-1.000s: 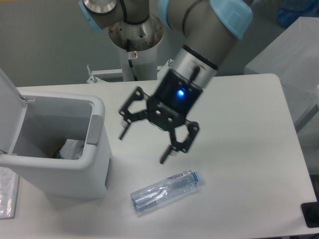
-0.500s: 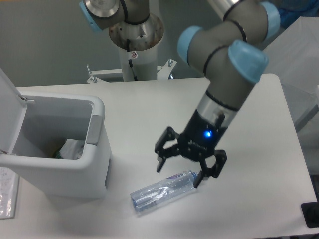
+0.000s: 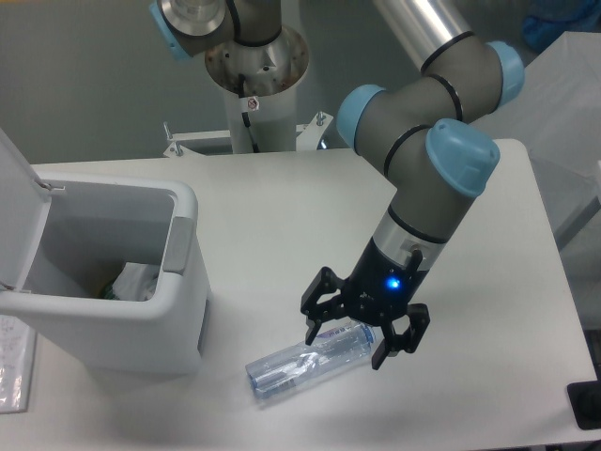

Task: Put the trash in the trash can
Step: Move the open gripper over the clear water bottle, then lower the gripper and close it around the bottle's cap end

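White trash can [image 3: 178,310], lid up, crumpled wrapper [image 3: 134,280] inside.

clear glossy plastic bottle [image 3: 310,360], matt white table [image 3: 282,207]

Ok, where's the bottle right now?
The bottle lies on the table near its front edge, right of the trash can, its cap end below the open gripper's fingers.

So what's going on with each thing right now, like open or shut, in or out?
Large white rectangular plastic trash can: lid flipped open.
Crumpled white plastic wrapper with green: inside the trash can.
Clear crushed plastic bottle with blue cap: lying on its side on the white table, outside the can.
Black two-finger gripper: fingers open, well above the bottle's cap end.
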Motion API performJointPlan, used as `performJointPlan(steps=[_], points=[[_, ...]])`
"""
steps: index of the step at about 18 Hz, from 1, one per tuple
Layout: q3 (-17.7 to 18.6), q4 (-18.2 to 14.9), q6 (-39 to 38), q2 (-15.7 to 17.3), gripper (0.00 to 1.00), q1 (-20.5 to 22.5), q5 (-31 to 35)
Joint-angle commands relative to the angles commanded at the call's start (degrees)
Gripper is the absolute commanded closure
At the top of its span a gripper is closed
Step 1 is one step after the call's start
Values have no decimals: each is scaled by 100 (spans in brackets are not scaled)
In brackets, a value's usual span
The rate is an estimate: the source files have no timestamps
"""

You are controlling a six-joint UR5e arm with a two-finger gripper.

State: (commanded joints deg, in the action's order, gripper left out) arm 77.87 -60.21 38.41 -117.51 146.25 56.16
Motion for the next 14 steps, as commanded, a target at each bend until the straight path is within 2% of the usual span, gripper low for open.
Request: performJointPlan(steps=[5, 7, 10, 14], points=[[-88, 0, 87, -53, 0, 0, 157], [-62, -9, 490, -70, 0, -78, 831], [-97, -44, 939, -272, 0, -500, 1817], [-105, 26, 1457, -456, 0, -825, 1969]])
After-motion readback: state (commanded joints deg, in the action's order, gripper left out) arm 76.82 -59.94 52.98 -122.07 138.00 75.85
